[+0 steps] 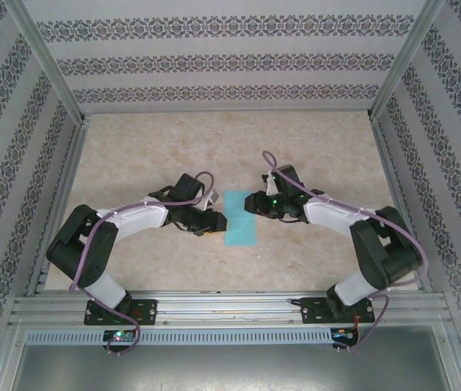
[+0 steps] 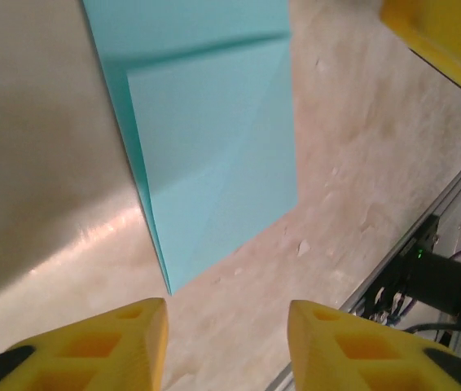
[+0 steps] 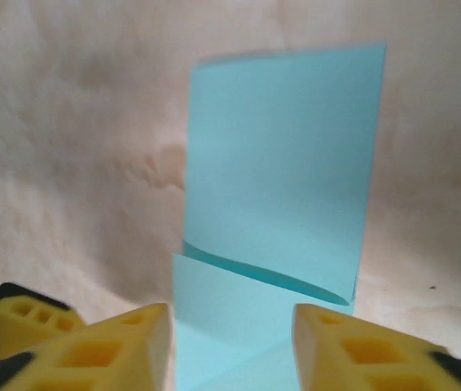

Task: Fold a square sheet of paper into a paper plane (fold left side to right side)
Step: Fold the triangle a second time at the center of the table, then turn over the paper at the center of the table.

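Folded square sheet of paper [image 1: 240, 218], long axis near-to-far, slightly tilted

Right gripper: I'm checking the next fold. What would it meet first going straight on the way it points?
The right gripper would probably meet the folded paper first, around its middle; depth is unclear.

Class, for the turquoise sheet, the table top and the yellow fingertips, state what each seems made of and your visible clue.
Turquoise sheet: thin matte paper; it holds sharp creases and one flap curls up.
Table top: hard, faintly glossy, mottled beige like stone or laminate; which of the two is unclear.
Yellow fingertips: probably moulded or printed plastic, matte, with hollow pockets.
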Available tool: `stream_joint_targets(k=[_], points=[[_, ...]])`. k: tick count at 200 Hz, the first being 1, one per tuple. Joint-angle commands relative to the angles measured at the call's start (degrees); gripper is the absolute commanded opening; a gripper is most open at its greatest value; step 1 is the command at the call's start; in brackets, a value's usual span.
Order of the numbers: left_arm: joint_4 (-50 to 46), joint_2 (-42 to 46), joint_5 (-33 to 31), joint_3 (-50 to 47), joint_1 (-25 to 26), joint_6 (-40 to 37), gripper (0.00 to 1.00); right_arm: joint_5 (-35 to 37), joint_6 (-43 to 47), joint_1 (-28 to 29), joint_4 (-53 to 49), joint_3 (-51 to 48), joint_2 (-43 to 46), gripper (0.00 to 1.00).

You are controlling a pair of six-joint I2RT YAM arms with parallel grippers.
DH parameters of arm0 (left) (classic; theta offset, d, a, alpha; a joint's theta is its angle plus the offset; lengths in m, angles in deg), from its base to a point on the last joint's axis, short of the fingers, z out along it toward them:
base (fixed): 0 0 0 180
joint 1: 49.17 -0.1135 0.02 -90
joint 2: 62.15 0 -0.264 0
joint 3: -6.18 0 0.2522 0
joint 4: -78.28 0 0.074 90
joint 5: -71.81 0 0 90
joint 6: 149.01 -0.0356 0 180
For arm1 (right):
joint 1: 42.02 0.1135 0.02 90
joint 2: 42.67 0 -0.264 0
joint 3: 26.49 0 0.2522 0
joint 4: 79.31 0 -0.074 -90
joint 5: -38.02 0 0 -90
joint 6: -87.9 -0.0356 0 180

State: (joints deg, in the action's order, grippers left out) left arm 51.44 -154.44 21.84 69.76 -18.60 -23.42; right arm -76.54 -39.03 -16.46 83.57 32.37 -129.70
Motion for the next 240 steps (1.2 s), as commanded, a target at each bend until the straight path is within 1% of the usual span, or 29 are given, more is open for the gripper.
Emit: stream_joint_targets(k=[1,23,40,62,87,114,159,177,192,217,240], points=[[0.2,-1.1,-0.6,1.9,-2.4,-1.5,0.48,4.4,1.5,-1.1,-0.3,-2.0,5.0,0.56],[1.1,-4.4,0.7,4.3,-3.4,-2.7,0.49,6.6,1.5,-1.8,0.3,-5.0,9.3,0.69],[2.0,-7.4,1.9,6.4,-3.4,-3.3,0.49,7.3,1.0,-2.1,1.2,-7.3,12.2,0.76],[3.5,-11.0,3.7,8.4,-3.4,-3.2,0.45,7.5,0.7,-2.4,1.7,-9.4,14.7,0.80],[4.4,-14.2,5.2,9.8,-3.4,-3.4,0.37,7.4,0.4,-2.8,1.5,-11.5,16.6,0.80],[4.9,-16.2,6.2,10.4,-3.3,-3.5,0.32,7.7,0.0,-3.2,1.3,-13.2,18.1,0.80],[5.8,-17.0,6.6,10.0,-3.3,-3.5,0.23,7.1,0.3,-3.7,1.2,-14.5,18.9,0.80],[6.2,-16.9,6.6,9.7,-3.3,-3.5,0.16,5.7,0.3,-3.8,2.1,-14.6,18.2,0.79],[6.9,-16.0,6.4,9.2,-3.2,-3.3,0.09,3.6,-0.1,-3.8,3.3,-14.6,17.2,0.77],[10.3,-11.9,4.6,6.8,-3.2,-1.9,0.05,-1.2,-2.9,-3.4,8.8,-15.2,14.5,0.71],[16.3,-7.5,2.8,2.8,-3.3,1.1,0.04,-2.2,-7.3,-2.2,15.9,-16.6,12.1,0.72]])
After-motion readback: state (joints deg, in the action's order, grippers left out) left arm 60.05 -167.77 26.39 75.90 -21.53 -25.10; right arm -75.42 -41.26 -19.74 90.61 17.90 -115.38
